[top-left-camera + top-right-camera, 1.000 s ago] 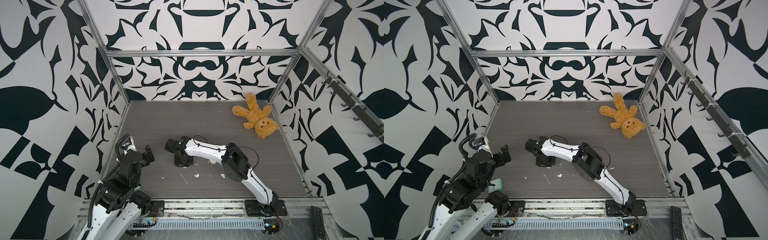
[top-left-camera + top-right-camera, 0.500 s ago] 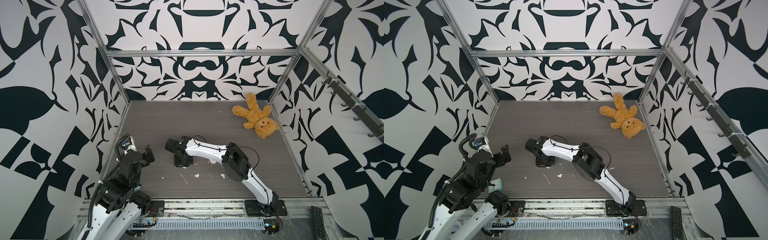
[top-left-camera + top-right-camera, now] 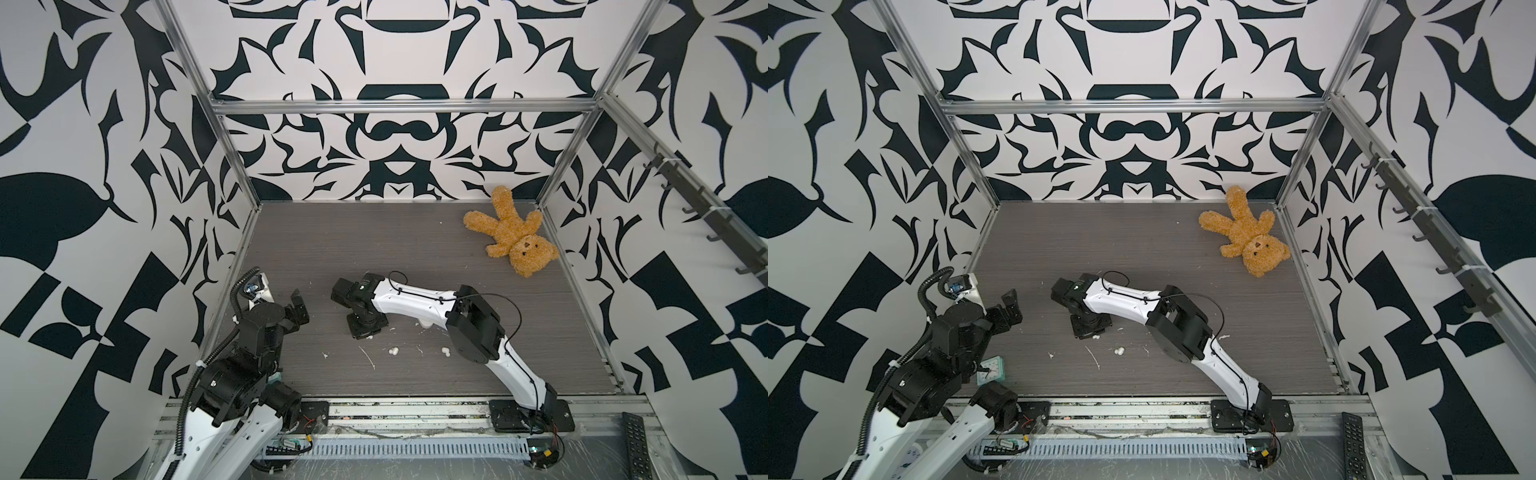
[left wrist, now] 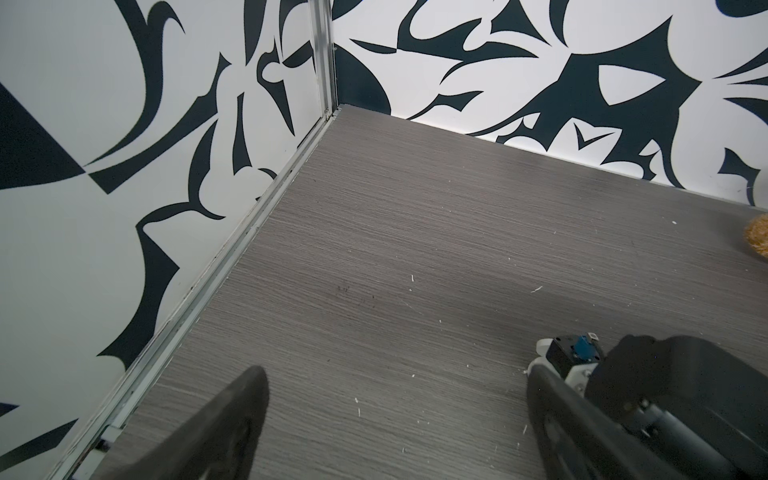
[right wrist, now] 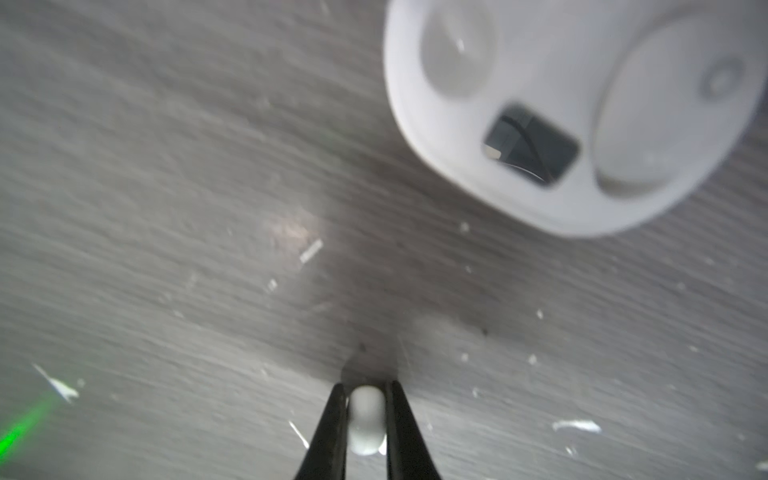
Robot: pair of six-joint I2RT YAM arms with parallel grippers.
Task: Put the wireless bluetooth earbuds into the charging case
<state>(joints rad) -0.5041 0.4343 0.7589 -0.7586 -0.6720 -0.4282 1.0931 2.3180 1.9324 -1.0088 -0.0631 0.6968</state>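
Though tiny — 1 earbud (image 5: 365, 419) between fingers (image 5: 330, 432)

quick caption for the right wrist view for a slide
Right gripper pinching a white earbud over the grey table, with the open charging case nearby.

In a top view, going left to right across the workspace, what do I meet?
Left tool → right tool pinching an earbud → loose earbud → second loose earbud → teddy bear → remote control.

No legible txt, labels, nos.
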